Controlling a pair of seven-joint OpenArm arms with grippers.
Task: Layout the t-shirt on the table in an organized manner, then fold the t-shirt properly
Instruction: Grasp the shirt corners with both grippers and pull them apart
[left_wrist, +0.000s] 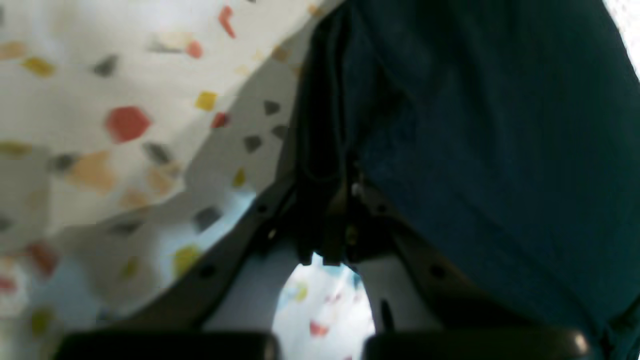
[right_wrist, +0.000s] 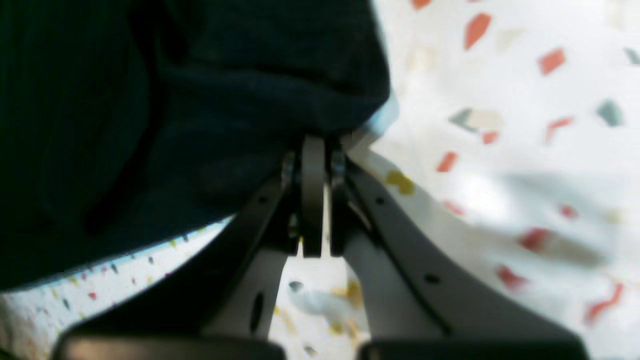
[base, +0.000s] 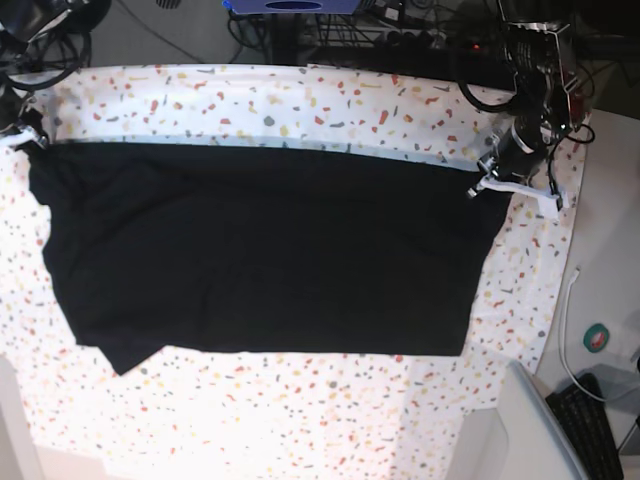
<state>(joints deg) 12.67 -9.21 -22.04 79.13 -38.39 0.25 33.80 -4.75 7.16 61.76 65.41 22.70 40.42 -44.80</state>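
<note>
On the base view's left, the right tool (base: 28, 137) is pressed together on a far corner of the t-shirt (base: 270, 260); on that view's right, the left tool (base: 485, 180) appears, through blur, to be pinching the other corner. The held edge should be kept taut and level between them. The shirt is spread across the desk (base: 300, 410), both tools at its far edge.

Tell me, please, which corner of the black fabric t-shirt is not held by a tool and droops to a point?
The bottom-left corner in the base view: it juts out toward the terrazzo-speckled table's front edge, while the bottom-right corner lies square.
</note>
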